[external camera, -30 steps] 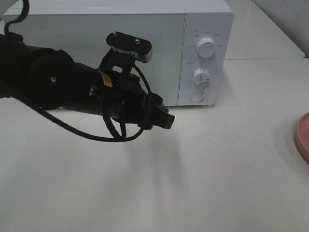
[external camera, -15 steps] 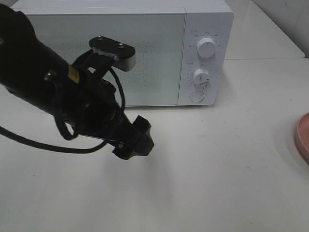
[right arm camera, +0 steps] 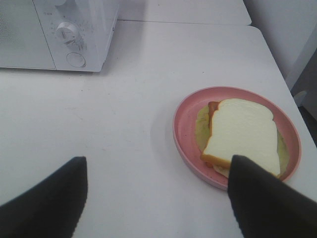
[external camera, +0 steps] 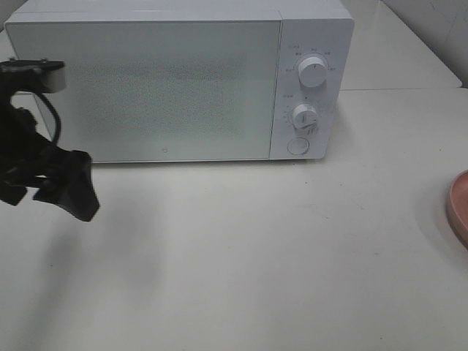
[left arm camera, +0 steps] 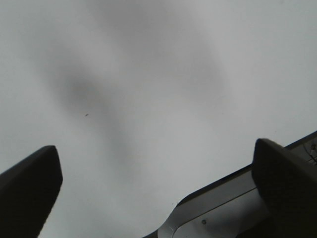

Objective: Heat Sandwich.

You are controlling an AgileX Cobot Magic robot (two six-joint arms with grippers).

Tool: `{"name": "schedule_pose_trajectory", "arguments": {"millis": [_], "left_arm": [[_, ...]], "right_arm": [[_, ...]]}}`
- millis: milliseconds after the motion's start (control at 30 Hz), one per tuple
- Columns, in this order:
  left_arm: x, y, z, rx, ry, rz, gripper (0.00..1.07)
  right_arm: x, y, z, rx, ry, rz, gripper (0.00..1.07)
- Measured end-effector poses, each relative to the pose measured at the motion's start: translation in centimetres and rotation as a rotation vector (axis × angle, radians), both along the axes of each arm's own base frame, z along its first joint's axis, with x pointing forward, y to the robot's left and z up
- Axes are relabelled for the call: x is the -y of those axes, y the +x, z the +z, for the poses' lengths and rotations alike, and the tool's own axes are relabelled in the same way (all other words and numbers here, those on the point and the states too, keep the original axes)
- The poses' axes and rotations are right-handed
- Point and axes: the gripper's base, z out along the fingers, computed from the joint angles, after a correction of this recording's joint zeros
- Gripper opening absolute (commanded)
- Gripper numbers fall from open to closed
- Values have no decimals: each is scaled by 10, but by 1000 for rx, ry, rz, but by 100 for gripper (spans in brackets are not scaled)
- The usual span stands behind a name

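The sandwich (right arm camera: 242, 131), white bread with a tan crust, lies on a round pink plate (right arm camera: 184, 130) in the right wrist view. My right gripper (right arm camera: 158, 163) hovers open above the table just short of the plate, touching nothing. The white microwave (external camera: 175, 80) stands at the back with its door shut. My left gripper (external camera: 73, 191) hangs at the far left, in front of the microwave's left end. In the left wrist view the left gripper (left arm camera: 156, 148) is open over bare table, nothing between its fingers. The exterior high view shows only the plate's rim (external camera: 459, 208).
Two knobs and a round button (external camera: 297, 145) sit on the microwave's right panel. The microwave (right arm camera: 59, 29) also shows in the right wrist view. The white table (external camera: 256, 248) runs on well behind the plate on the right.
My left arm has swung from in front of the microwave door to the far left, and its gripper has opened. The right gripper has not moved.
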Motion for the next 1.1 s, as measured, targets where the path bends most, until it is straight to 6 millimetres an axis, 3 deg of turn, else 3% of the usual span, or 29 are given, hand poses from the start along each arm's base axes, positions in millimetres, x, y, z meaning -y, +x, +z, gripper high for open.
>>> {"name": "schedule_pose_trajectory", "arguments": {"millis": [100, 167, 267, 300, 500, 700, 833, 1100], "left_arm": [[-17, 2, 2, -20, 9, 54, 100], [-44, 5, 5, -45, 20, 140, 100], [-62, 6, 6, -58, 26, 199, 100], [-76, 5, 8, -69, 26, 255, 100], [-108, -3, 16, -105, 24, 383, 100], [-112, -20, 28, -71, 30, 407, 100], [-114, -52, 40, 12, 68, 446, 100], [-113, -92, 56, 191, 70, 463, 100]], "right_arm": [[0, 0, 0, 0, 0, 0, 75], [0, 0, 0, 0, 0, 0, 75], [0, 0, 0, 0, 0, 0, 75], [0, 0, 0, 0, 0, 0, 75], [0, 0, 0, 0, 0, 0, 75], [0, 0, 0, 0, 0, 0, 75], [0, 0, 0, 0, 0, 0, 75], [0, 0, 0, 0, 0, 0, 75]]}}
